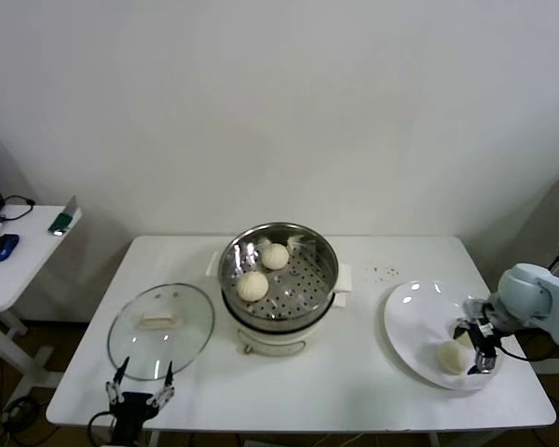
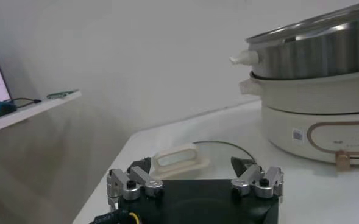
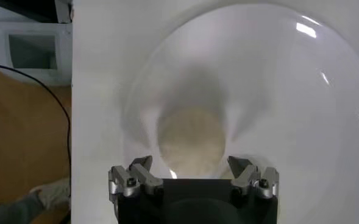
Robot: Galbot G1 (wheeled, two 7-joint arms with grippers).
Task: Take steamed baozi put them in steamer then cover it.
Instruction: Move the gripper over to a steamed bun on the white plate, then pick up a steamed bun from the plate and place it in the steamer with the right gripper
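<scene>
The steamer point(image 1: 279, 279) stands mid-table with two baozi point(image 1: 275, 256) point(image 1: 252, 286) on its perforated tray. Two more baozi point(image 1: 450, 357) lie on the white plate point(image 1: 419, 321) at the right. My right gripper point(image 1: 480, 349) hovers low over that plate, open. In the right wrist view one bun point(image 3: 191, 141) sits just beyond the spread fingertips, and the right gripper point(image 3: 190, 163) is not touching it. The glass cover point(image 1: 161, 329) lies flat on the table left of the steamer. My left gripper point(image 1: 142, 380) waits open at its near edge, facing the cover's handle point(image 2: 178, 161), with the steamer point(image 2: 319, 55) farther off.
The white table's front edge point(image 1: 298, 424) runs just below the left gripper and the plate. A small side table point(image 1: 19, 265) with a blue mouse point(image 1: 2, 247) stands to the far left. A wall rises behind the table.
</scene>
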